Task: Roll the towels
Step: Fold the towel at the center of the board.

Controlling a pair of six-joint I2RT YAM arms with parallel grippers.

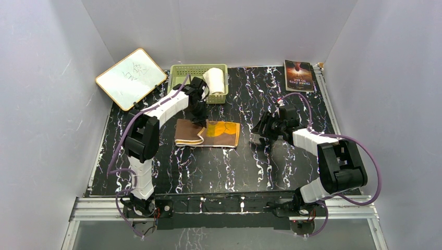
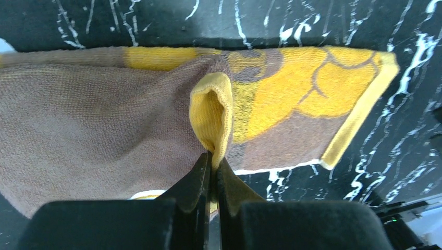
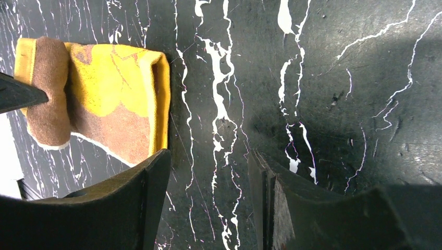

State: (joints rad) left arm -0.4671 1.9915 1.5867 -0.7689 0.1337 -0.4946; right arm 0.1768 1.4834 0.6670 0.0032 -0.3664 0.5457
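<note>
The brown towel with a yellow-orange side [image 1: 216, 134] lies flat at the middle of the table, its left part folded over. My left gripper [image 1: 200, 121] is shut on a pinched-up yellow fold at the towel's far edge. In the left wrist view that yellow fold [image 2: 211, 112] rises from between the fingertips of the left gripper [image 2: 213, 156]. The white towel [image 1: 215, 79] stands rolled inside the green basket [image 1: 183, 73]. To the right of the brown towel, my right gripper [image 1: 263, 136] hovers open over bare table. In the right wrist view, the right gripper [image 3: 208, 161] holds nothing and the brown towel [image 3: 120, 88] lies to its upper left.
A whiteboard [image 1: 130, 78] leans at the back left corner. At the back right lies a book [image 1: 298, 75]. The basket sits against the back wall just behind the left gripper. Grey walls close in the table on three sides.
</note>
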